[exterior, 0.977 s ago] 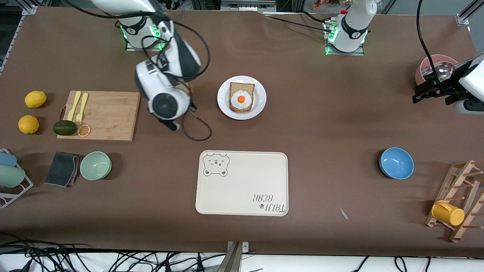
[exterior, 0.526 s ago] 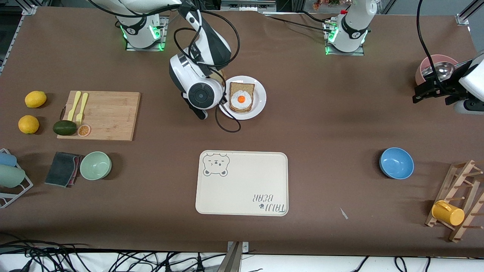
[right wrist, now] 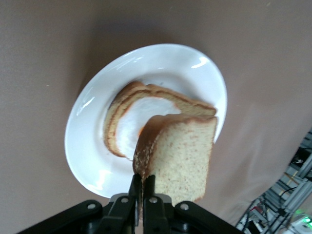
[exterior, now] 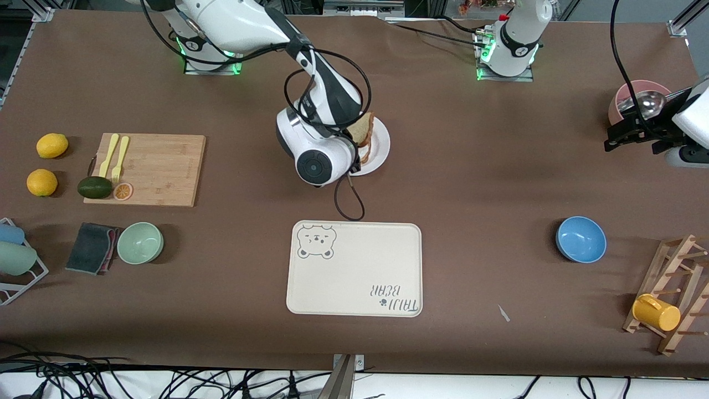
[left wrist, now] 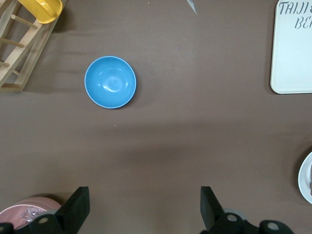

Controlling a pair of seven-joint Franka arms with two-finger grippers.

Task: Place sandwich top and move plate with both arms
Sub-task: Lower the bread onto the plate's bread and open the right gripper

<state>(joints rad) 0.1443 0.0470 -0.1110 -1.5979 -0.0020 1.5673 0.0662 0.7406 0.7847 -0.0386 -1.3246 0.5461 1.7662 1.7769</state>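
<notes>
I see the brown table (exterior: 476, 183) filling the front view, and on it, nearest the camera, the cream rectangular tray with a bear print (exterior: 354, 269). The right arm (exterior: 260, 33), white and glossy with black cables, reaches from its base out over the middle of the table. The left arm (exterior: 689, 130) waits out at its own end, over the pink bowl with a metal ladle (exterior: 637, 102). A wooden cutting board (exterior: 147, 169) lies toward the right arm's end, with yellow plastic cutlery (exterior: 115, 152), a dark avocado (exterior: 94, 187) and an orange slice (exterior: 123, 191) on it.

The round white plate (right wrist: 92, 146) sits farther from the camera than the tray, and on it lies a bread slice with a fried egg (right wrist: 141, 114). Over that plate hangs the right gripper (right wrist: 142, 187), its jaws clamped tight on the edge of the sandwich top (right wrist: 183, 156) — a light brown speckled slice with a darker crust, tilted on edge above the egg.

The left gripper (left wrist: 141, 207) has its fingers (left wrist: 78, 204) spread wide with nothing between them — only bare table below. A round blue bowl (left wrist: 110, 81) rests near it, nearer the camera, and a yellow mug (exterior: 656, 312) hangs on a wooden rack (exterior: 673, 299).
</notes>
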